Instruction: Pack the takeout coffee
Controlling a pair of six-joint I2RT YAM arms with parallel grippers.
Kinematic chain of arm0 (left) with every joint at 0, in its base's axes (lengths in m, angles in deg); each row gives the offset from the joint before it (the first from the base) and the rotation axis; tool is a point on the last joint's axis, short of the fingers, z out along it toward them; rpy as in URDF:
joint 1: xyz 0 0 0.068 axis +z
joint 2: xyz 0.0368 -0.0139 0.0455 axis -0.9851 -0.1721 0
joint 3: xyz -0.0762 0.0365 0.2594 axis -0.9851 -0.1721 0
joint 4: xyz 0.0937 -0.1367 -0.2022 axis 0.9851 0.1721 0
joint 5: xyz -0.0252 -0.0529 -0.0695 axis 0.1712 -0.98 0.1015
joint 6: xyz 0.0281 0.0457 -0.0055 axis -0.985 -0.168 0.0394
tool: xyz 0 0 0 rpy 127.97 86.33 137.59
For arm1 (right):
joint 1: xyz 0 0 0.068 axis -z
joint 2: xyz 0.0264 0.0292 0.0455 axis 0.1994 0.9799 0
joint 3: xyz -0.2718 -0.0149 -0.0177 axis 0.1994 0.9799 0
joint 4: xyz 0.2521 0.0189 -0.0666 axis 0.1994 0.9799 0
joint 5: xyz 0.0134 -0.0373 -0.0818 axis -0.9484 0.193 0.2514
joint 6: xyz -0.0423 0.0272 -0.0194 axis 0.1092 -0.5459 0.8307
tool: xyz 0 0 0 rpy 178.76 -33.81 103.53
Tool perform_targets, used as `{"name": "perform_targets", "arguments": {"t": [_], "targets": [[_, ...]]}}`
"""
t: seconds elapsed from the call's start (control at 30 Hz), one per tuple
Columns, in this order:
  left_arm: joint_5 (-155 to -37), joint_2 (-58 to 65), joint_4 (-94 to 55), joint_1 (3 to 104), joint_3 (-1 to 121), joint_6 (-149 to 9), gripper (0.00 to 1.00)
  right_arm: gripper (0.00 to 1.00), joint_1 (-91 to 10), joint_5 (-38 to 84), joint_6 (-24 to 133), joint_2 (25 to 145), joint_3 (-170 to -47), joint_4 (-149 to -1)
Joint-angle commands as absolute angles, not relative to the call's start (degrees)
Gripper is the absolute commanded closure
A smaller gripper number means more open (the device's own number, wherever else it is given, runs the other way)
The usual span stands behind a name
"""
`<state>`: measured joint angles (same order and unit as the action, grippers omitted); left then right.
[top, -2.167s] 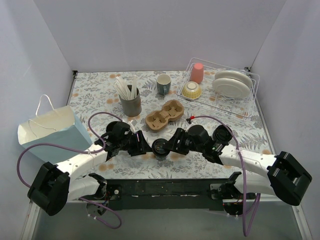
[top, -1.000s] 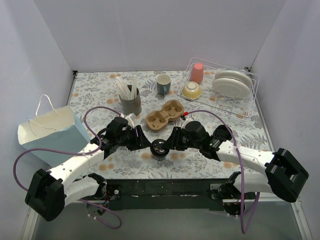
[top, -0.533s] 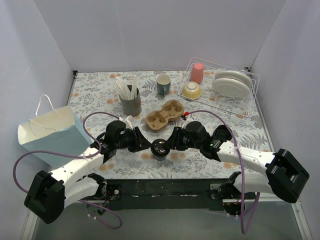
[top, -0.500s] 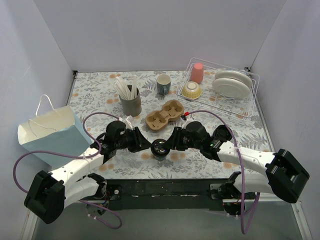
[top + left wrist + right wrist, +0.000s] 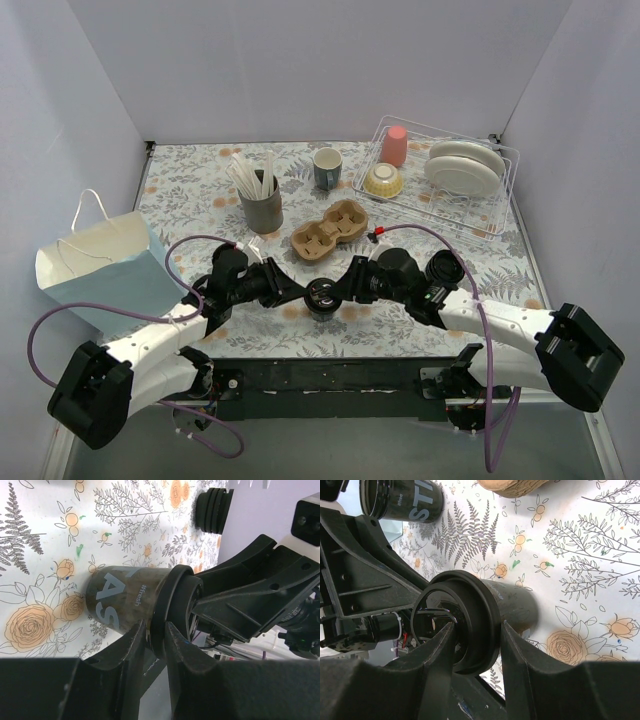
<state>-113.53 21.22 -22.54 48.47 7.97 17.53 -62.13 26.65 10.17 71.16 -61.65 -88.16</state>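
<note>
The small black disposable cup with black round lid (image 5: 320,296) stands on the floral tabletop (image 5: 200,190) at lower centre of the top view, just below the brown cardboard carrier (image 5: 328,230), with left gripper (image 5: 155,632) and right gripper (image 5: 472,640) each clamped across its lid rim.

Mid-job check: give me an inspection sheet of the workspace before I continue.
Surface: floral cloth, no spills seen.
Job's things: lidded black cup upright mid-table; second black cup nearby; cardboard carrier empty; paper bag at left.
Clutter: straw cup, mug, dish rack with crockery.
Grippers: right tool shut on the cup's lid; left tool straddles the lid's rim, grip unclear.
Cables: purple cables loop off both arms, clear of the cup.
Surroundings: plain walls; nothing else seen.
</note>
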Motion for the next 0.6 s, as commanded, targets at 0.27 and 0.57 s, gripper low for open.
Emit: {"name": "perform_targets", "arguments": {"t": [0.27,0.57], "targets": [[-111.64,18.73,-22.22,47.57,-0.63,18.4,0.8,0.61,-62.65,28.94,11.29,71.0,-55.77,-85.43],[-108.47,14.95,-21.35,47.22,-2.74,15.67,0.81,0.62,-62.74,30.43,12.35,71.44,-53.58,-84.9]]}}
